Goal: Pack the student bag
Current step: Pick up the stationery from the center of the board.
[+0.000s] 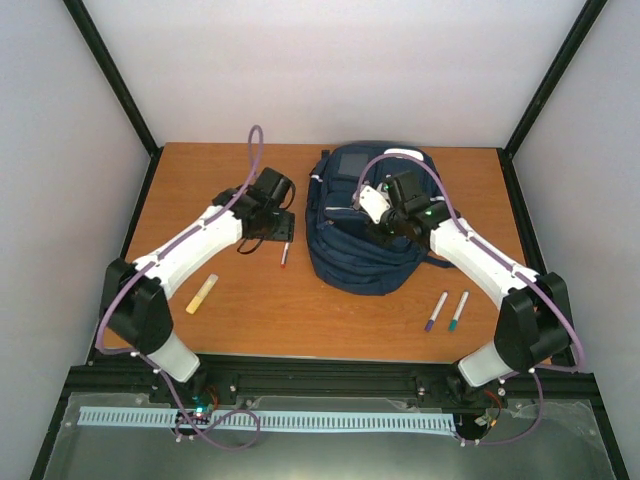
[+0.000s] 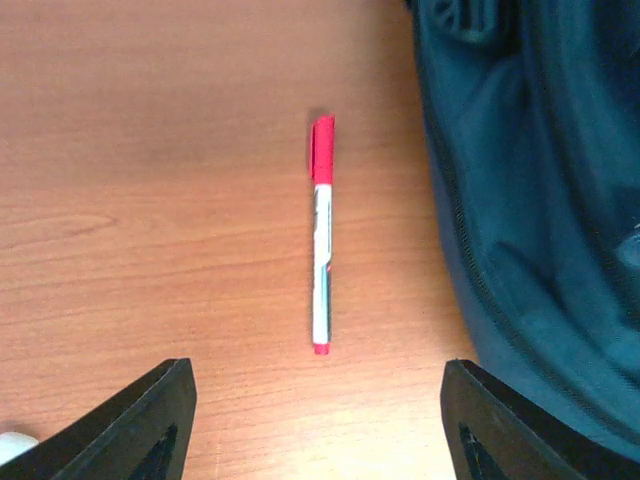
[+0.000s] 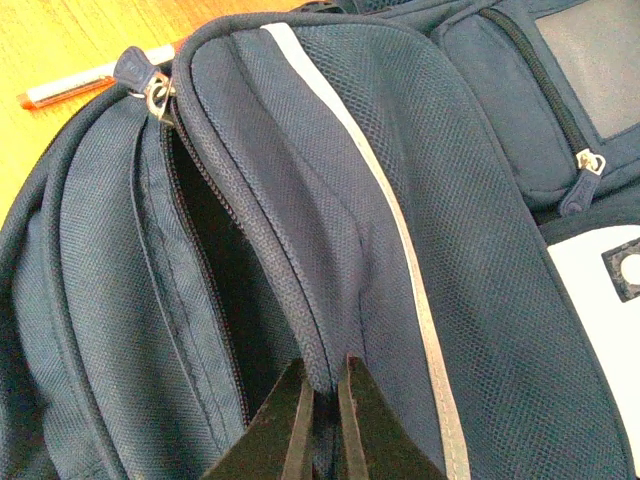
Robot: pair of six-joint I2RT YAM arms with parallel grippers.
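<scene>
Navy fabric of the student bag (image 1: 365,235) takes up the rear right-centre of the counter (image 1: 300,320), with one zipped compartment gaping. The right jaws are clenched on the piped rim of that opening. The left jaws stand spread wide, gripping nothing, above a red-capped pen (image 2: 321,240) that lies just beside the bag's left side without touching it. Open wood runs along the front edge, broken by a yellow stick (image 1: 201,294) toward the left edge and, near the front right corner, a purple-capped pen (image 1: 436,311) beside a green-capped pen (image 1: 458,311).
</scene>
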